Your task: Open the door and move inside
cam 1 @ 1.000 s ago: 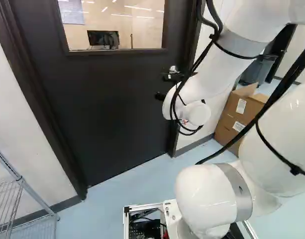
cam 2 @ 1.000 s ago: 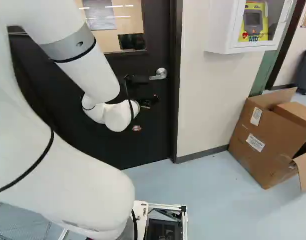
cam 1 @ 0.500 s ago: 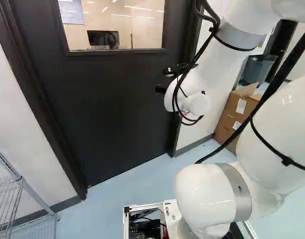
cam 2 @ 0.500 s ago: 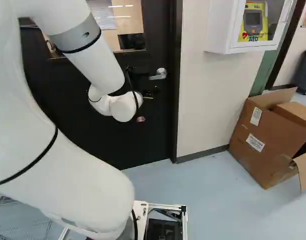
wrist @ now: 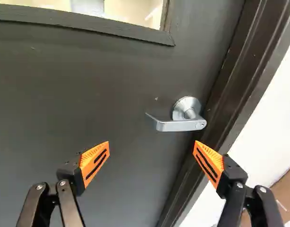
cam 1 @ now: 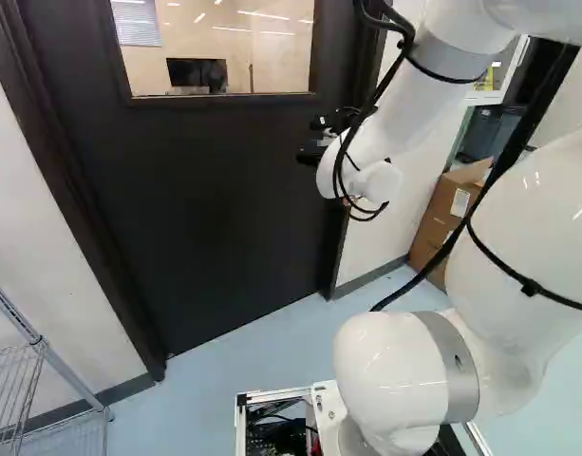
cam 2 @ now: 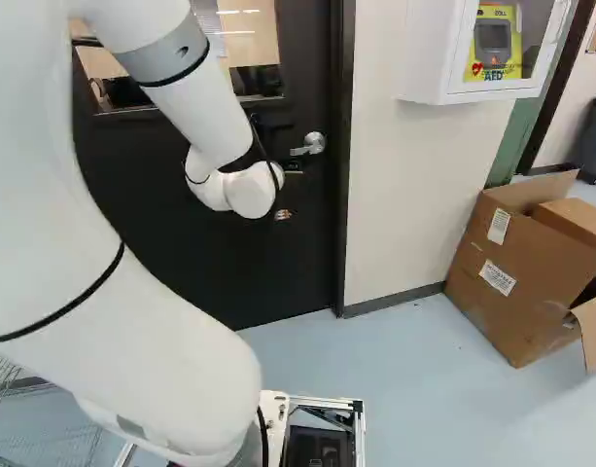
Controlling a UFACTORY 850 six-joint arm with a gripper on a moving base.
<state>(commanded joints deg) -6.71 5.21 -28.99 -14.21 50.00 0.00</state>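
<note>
In the left base view the black gripper (cam 1: 314, 150) shows partly past the white wrist, in front of the dark door (cam 1: 205, 209). The wrist view has the gripper (wrist: 151, 144) wide open, its orange pads (wrist: 94, 162) far apart with nothing between them. Ahead of the fingers, nearer the right-hand one, is the silver lever handle (wrist: 178, 124), level and untouched. The right base view shows the same handle (cam 2: 312, 144) just beyond the wrist, near the door's right edge. The door is closed in its frame.
A white wall cabinet (cam 2: 434, 58) hangs right of the door frame (cam 2: 343, 195). Cardboard boxes (cam 2: 511, 282) stand on the floor by that wall. A wire shelf (cam 1: 44, 351) is at the lower left of the left base view. The door has a window (cam 1: 215, 47).
The arm has raised its wrist and gripper and shifted them somewhat toward the door's handle side. Base, door and handle stand as before.
</note>
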